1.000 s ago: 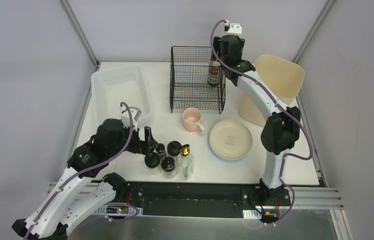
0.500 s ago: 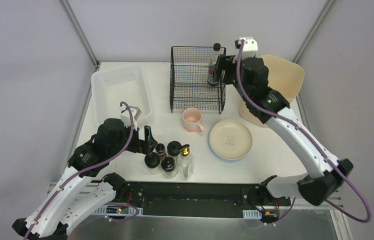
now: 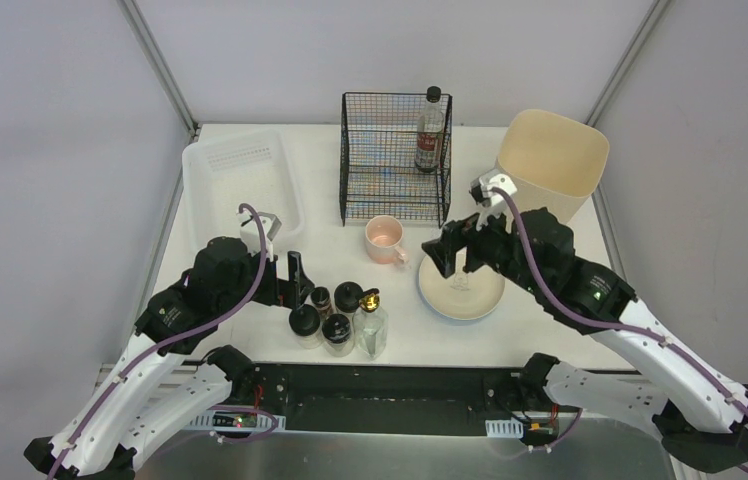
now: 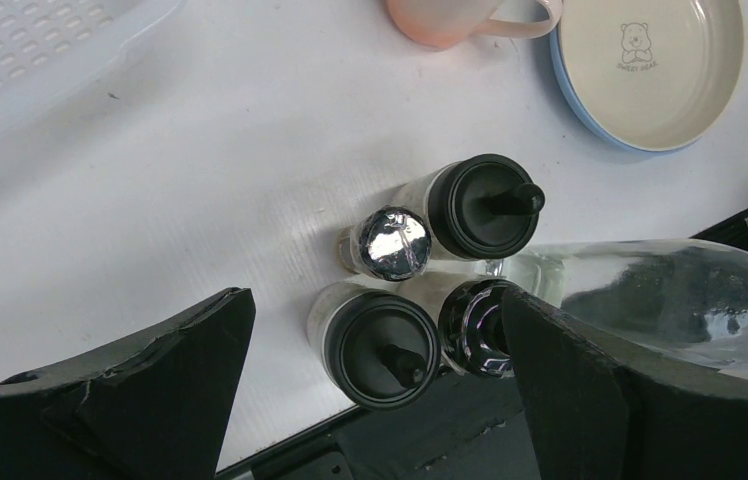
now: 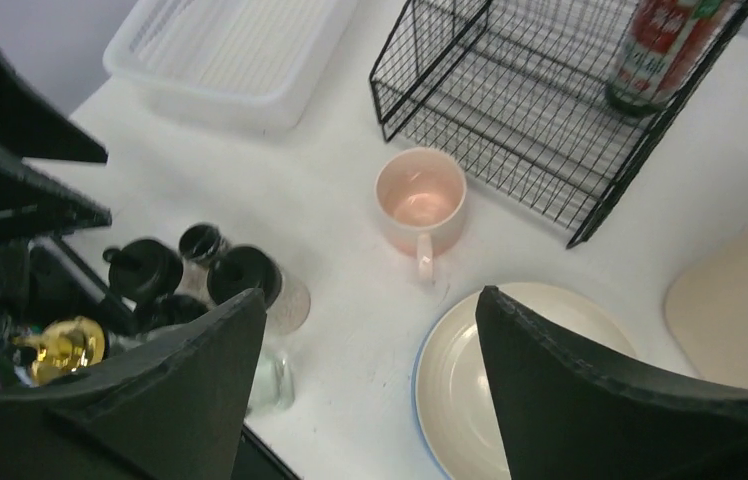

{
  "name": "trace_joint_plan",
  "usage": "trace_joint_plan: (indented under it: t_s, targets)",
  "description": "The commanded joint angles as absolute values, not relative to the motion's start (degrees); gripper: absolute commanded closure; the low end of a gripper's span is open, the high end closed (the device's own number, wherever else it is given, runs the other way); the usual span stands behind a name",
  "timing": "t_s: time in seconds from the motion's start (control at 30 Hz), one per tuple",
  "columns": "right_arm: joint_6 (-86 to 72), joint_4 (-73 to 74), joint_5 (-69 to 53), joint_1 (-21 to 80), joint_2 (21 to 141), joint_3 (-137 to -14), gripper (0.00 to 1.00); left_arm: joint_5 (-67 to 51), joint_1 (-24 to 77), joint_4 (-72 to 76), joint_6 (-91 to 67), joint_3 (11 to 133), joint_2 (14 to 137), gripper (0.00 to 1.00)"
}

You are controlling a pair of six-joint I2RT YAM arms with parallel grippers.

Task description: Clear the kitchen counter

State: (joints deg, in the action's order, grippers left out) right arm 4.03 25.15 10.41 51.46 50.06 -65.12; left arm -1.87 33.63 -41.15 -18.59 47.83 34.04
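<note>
Top external view gives me both arms low over the kitchen counter (image 3: 325,245), a big flat white tabletop, matte and smooth, with things standing over much of it. My left gripper (image 3: 295,281) is spread to its widest and holds nothing. From its wrist camera the two black fingers (image 4: 140,395) straddle a cluster of small bottles (image 3: 340,315) standing at the near edge, left of the middle. A clear glass bottle (image 4: 650,300) in that cluster shows just beside the right-hand finger, and I cannot tell whether they touch.

My right gripper (image 3: 455,258) is also spread wide, with nothing between its fingers (image 5: 590,400). It hangs above the left side of a cream plate (image 3: 478,296) near the middle of the tabletop. A pink mug (image 3: 384,238) sits upright just left of the plate.

Toward the far edge a black wire rack (image 3: 380,185) stands in the middle, with a red-labelled bottle (image 3: 430,135) upright in its far right corner. A white plastic tray (image 3: 240,180) fills the far left corner, and a beige bin (image 3: 555,155) is at the far right corner. The counter lies beneath both pairs of fingers, apart from them.
</note>
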Motion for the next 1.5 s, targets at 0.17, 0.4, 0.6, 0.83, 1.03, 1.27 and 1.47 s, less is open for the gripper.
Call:
trace_joint_plan:
  t_s: [0.17, 0.4, 0.6, 0.83, 1.03, 1.27, 1.47]
  targets:
    - [6.0, 29.6, -5.1, 58.7, 44.6, -56.4, 0.1, -0.4, 33.0, -41.4, -18.4, 47.6, 33.6, 0.0]
    - [7.9, 20.9, -2.5, 67.7, 46.5, -51.6, 0.11, -0.6, 33.0, -41.4, -18.4, 47.6, 34.0, 0.0]
    - [9.9, 14.0, -0.5, 72.1, 49.5, -49.7, 0.11, -1.1, 33.0, -41.4, -18.3, 47.6, 34.2, 0.0]
    - [11.6, 5.6, 3.4, 74.6, 52.3, -48.3, 0.11, -1.3, 33.0, -41.4, -18.3, 47.7, 34.4, 0.0]
    - [12.6, 0.6, 5.0, 75.5, 54.8, -47.7, 0.11, -1.4, 33.0, -41.4, -18.0, 47.7, 34.8, 0.0]
    - [13.0, -3.2, 5.7, 76.2, 56.8, -47.5, 0.15, -1.6, 33.0, -41.4, -18.0, 47.7, 35.1, 0.0]
    - [13.3, -3.0, 5.7, 76.3, 57.5, -47.7, 0.28, -1.8, 33.0, -41.4, -18.0, 47.7, 35.3, 0.0]
